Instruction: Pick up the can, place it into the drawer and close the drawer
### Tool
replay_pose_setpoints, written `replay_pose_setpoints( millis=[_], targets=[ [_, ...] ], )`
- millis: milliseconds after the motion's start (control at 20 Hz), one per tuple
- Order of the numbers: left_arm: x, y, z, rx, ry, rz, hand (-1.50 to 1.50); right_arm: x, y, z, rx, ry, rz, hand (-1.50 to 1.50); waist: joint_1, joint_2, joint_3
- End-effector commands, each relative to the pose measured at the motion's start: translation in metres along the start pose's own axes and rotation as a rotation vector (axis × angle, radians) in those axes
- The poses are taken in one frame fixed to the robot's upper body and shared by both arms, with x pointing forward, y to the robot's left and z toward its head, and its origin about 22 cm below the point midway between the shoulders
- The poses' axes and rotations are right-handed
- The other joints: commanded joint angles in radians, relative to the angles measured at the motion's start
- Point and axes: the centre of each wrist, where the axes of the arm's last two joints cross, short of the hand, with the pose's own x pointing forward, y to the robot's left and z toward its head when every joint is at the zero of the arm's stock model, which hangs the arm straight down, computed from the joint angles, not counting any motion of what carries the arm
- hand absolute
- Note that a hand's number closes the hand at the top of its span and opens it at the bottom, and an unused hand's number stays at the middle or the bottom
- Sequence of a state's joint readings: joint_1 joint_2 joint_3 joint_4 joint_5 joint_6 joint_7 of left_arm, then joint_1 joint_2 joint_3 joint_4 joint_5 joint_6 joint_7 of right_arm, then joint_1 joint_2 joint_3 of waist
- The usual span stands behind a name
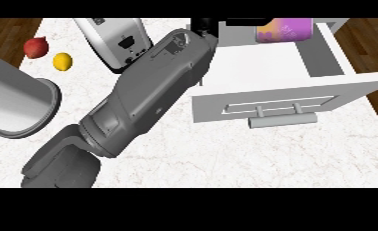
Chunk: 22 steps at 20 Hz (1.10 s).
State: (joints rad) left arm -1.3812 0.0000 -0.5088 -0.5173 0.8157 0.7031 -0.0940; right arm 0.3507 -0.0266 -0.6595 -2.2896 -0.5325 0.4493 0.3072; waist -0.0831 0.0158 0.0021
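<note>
The can, purple with an orange patch, is held up by my left hand above the open white drawer, toward its far end. My left forearm runs from the lower left up across the counter, and its black hand shows only partly at the picture's top edge, just left of the can. The forearm hides the drawer's left side. The drawer's front panel with its bar handle stands pulled out toward me. My right hand does not show.
A silver toaster stands at the back, left of the forearm. A red fruit and a yellow lemon lie at the far left. A large grey round vessel sits at the left edge.
</note>
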Motion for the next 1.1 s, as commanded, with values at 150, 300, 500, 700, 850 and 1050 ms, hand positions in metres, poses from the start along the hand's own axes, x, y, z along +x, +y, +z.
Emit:
replay_pose_setpoints(
  millis=[150,300,500,700,850,1050],
  targets=[
    [-0.020,0.005,0.001,0.059,0.037,-0.043,-1.50,0.017,-0.005,0.003,0.021,-0.008,0.007,-1.50,-0.016,0.000,-0.001],
    [-0.016,0.001,0.003,0.090,0.026,-0.034,-1.50,0.004,-0.003,-0.005,0.031,0.012,0.007,-1.50,-0.013,0.003,0.000],
    [-0.026,0.000,0.009,0.088,0.012,-0.033,-1.50,0.010,0.003,-0.014,0.035,-0.014,0.013,-1.50,-0.022,0.006,0.000],
    [-0.017,-0.001,0.004,0.113,0.007,-0.013,-1.50,-0.002,-0.001,0.000,0.013,-0.013,-0.005,-1.50,-0.024,0.003,0.001],
    [-0.024,0.002,0.004,0.111,-0.002,-0.023,-1.50,0.012,0.006,-0.001,0.019,-0.054,0.036,-1.50,-0.014,0.002,0.000],
    [-0.012,0.001,-0.001,0.092,-0.020,0.020,-1.50,0.041,0.003,-0.014,0.076,-0.188,0.306,-1.50,-0.005,0.008,-0.001]
  ],
)
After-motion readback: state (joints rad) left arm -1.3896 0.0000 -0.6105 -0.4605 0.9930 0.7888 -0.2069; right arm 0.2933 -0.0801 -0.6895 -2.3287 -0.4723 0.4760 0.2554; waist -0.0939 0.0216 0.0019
